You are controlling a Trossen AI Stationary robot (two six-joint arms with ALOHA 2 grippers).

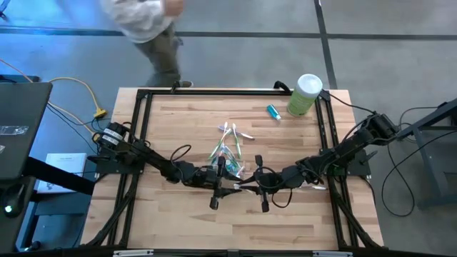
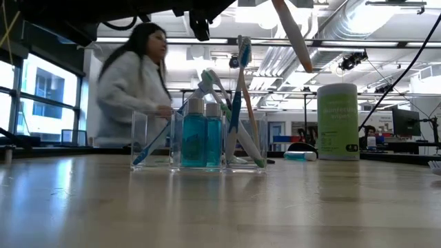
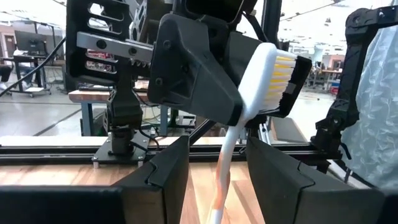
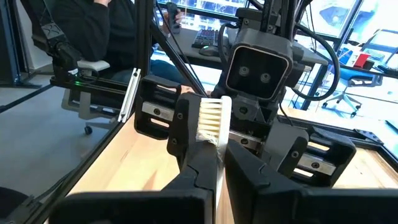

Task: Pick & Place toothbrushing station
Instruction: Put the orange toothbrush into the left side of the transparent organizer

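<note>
Mid-air handoff of one toothbrush (image 3: 245,106) over the table's middle, a little toward the front: right gripper (image 4: 217,177) is clamped on its handle, left gripper (image 3: 217,180) spread around it, not yet pinching. Clear cup (image 2: 200,141) w/ other brushes sits just behind (centre table). Risk: if right lets go before left closes, brush drops.

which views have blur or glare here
High view: the person at the table's far edge is smeared. Low view: the person blurs against bright windows, clear cup sharp. Left wrist view: white toothbrush sharp, backlit room washed out.
</note>
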